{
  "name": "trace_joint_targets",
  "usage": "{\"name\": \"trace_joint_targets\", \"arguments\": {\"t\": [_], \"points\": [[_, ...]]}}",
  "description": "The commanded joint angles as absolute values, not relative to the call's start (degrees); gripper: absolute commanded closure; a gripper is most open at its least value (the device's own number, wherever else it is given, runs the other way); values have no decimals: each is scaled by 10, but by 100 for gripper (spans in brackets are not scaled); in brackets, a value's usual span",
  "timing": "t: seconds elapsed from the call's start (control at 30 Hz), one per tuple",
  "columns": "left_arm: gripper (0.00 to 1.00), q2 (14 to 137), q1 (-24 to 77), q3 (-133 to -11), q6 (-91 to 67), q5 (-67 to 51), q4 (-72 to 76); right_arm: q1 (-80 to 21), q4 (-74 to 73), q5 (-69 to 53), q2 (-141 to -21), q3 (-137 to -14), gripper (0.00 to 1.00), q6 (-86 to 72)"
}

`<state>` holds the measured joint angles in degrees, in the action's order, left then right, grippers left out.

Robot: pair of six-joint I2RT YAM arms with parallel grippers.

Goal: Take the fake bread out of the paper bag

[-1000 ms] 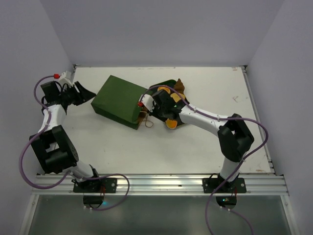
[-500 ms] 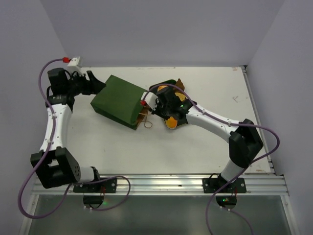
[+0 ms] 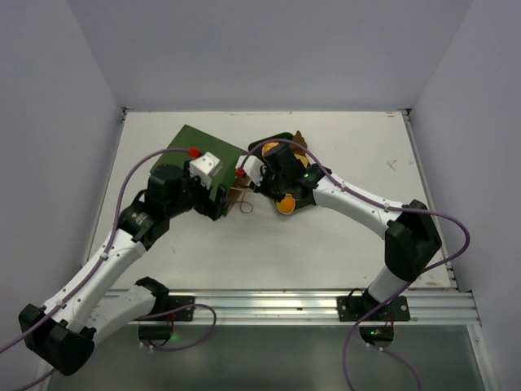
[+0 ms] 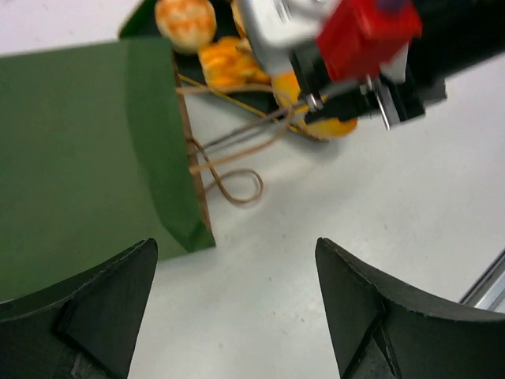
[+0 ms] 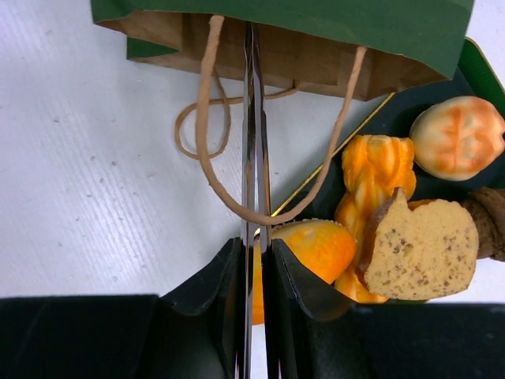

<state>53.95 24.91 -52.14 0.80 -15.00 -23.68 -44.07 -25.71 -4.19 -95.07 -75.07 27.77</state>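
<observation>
The dark green paper bag (image 3: 186,142) lies on its side, its brown mouth (image 5: 300,59) facing the tray. One of its tan cord handles (image 4: 237,158) trails on the table. The fake bread lies on the tray outside the bag: a round bun (image 5: 458,138), a twisted orange roll (image 5: 377,178), an orange piece (image 5: 316,246), a tan slice (image 5: 422,249) and a dark brown piece (image 5: 488,215). My left gripper (image 3: 218,204) is open and empty above the table by the bag's near corner (image 4: 185,229). My right gripper (image 5: 252,47) is shut at the bag's mouth, with one cord handle lying across it.
A flat dark green tray (image 5: 473,67) with a tan rim holds the bread, right of the bag (image 3: 281,140). The right gripper's body, with a red part (image 4: 367,35), shows close in the left wrist view. White walls stand left, behind and right.
My left arm has swung from the far left edge across the bag to its near mouth corner. My right gripper has stayed at the bag's mouth.
</observation>
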Motion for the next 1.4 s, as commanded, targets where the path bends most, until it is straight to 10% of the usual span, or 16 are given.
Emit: {"name": "trace_joint_targets", "arguments": {"t": [0.0, 0.47, 1.1, 1.37], "points": [[15, 528, 320, -459, -19, -2, -200, -439, -258, -78, -931, -775, 88, 265], [16, 685, 462, -436, -83, 340, -81, -438, -263, -92, -931, -779, 89, 252], [20, 792, 461, -438, -88, 449, 21, -425, -264, -148, -905, -775, 89, 242], [58, 813, 447, -442, -88, 490, 33, -419, -264, -152, -896, -773, 89, 241]]}}
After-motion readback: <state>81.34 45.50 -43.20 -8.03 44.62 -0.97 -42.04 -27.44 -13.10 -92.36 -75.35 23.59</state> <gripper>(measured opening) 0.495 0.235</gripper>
